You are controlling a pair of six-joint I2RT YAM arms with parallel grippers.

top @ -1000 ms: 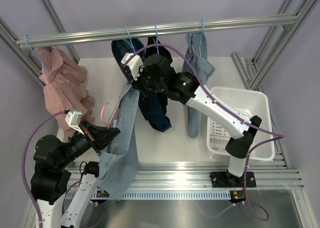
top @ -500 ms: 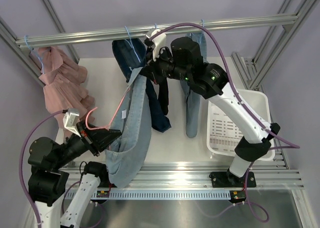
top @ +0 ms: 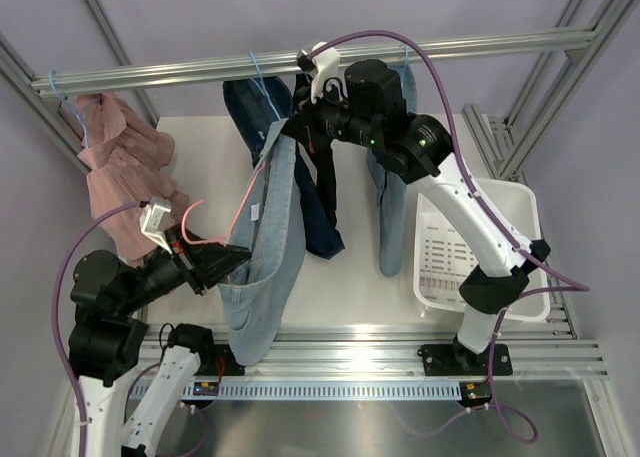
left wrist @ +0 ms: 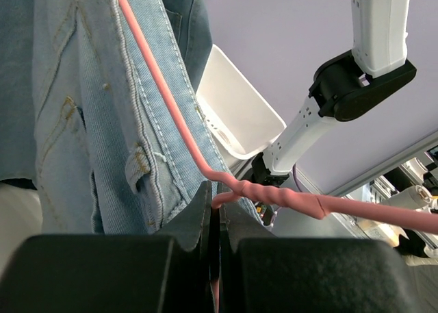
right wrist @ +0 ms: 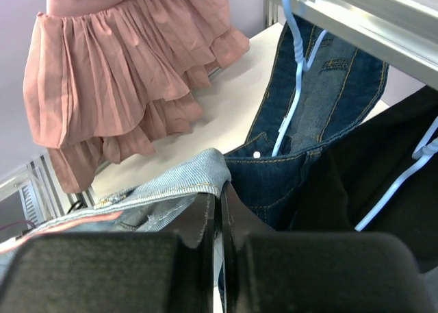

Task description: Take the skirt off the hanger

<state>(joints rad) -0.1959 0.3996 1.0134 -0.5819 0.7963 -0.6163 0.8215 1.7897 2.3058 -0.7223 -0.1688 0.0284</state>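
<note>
Found left hand (left wrist: 215,203) clamped on pink hanger (left wrist: 274,194), right hand (right wrist: 219,200) clamped on denim skirt (right wrist: 185,179) waistband. Judged best: hanger pinned, waistband slid far.

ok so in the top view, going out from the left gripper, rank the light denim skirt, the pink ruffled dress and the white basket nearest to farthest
1. light denim skirt: right against the left gripper, which is shut on its pink hanger.
2. pink ruffled dress: hanging at the left end of the rail, behind the gripper.
3. white basket: far across on the right side.
</note>
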